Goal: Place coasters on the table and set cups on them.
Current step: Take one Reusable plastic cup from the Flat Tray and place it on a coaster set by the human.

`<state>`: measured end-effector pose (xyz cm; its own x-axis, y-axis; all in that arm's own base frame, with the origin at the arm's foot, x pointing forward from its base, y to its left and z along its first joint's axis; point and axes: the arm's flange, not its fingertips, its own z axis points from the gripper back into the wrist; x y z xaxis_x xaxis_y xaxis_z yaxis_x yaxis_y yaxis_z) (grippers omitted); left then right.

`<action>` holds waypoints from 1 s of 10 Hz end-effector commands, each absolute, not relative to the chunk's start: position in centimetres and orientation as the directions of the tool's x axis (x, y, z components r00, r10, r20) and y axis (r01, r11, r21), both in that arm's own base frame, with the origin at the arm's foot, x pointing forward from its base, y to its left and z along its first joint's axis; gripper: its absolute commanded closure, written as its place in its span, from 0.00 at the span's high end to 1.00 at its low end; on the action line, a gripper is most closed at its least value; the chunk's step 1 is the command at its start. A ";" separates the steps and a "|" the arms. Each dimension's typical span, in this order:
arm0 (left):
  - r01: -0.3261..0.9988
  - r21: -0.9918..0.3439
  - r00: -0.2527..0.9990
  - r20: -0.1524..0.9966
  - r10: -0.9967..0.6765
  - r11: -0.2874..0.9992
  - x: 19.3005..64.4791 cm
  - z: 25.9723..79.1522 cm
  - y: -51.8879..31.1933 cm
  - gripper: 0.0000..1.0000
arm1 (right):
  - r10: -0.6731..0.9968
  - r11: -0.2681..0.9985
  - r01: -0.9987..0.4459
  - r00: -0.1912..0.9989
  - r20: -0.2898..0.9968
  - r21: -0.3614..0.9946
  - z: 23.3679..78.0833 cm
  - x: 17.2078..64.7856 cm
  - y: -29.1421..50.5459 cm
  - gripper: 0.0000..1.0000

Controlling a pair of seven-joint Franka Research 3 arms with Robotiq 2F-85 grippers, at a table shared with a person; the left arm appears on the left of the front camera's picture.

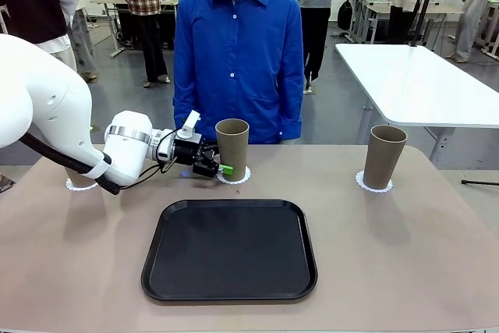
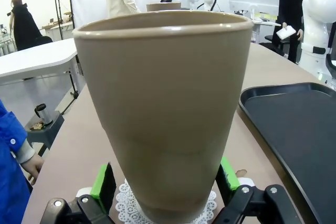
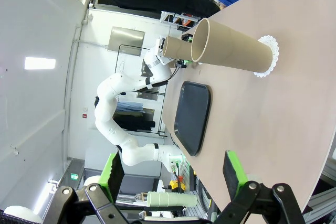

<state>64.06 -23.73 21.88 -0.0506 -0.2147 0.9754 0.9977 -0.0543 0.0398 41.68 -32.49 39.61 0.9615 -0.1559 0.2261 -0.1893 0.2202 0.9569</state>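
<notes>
A tan cup (image 1: 231, 148) stands upright on a lacy white coaster (image 1: 235, 178) at the far middle of the beige table (image 1: 405, 255). My left gripper (image 1: 217, 168) is open, its green pads on either side of that cup's lower part. In the left wrist view the cup (image 2: 165, 103) sits on its coaster (image 2: 126, 203) between the fingers (image 2: 103, 182) of the left gripper (image 2: 165, 179). A second cup (image 1: 385, 155) stands on a coaster (image 1: 373, 185) at the right. My right gripper (image 3: 173, 179) is open and bare, off from that cup (image 3: 236, 51).
A black tray (image 1: 230, 249) lies at the near middle of the table. A person in a blue shirt (image 1: 238, 60) stands at the far edge. Another coaster (image 1: 76, 185) peeks out under my left arm, mostly hidden. A white table (image 1: 421, 83) stands back right.
</notes>
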 end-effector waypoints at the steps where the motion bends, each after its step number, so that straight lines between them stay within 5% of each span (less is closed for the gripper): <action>1: 0.995 0.076 -0.090 0.957 -0.274 -0.060 63.4 23.0 -22.8 1.00 | -0.159 0.224 -0.185 0.962 0.223 0.957 39.6 41.6 -32.3 1.00; 6: 0.982 0.169 -0.185 0.805 -0.565 -0.081 60.9 27.6 -21.6 1.00 | -0.159 0.224 -0.185 0.962 0.223 0.957 39.6 41.6 -32.3 1.00; 10: 0.966 0.240 -0.220 0.557 -0.801 -0.099 57.6 32.2 -21.0 1.00 | -0.159 0.224 -0.185 0.962 0.223 0.957 39.6 41.6 -32.3 1.00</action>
<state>59.25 -20.91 30.63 -0.2543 -0.7325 0.6314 0.9603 -0.1139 0.2547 41.69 -32.48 39.60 0.9616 -0.1556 0.2260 -0.1893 0.2199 0.9570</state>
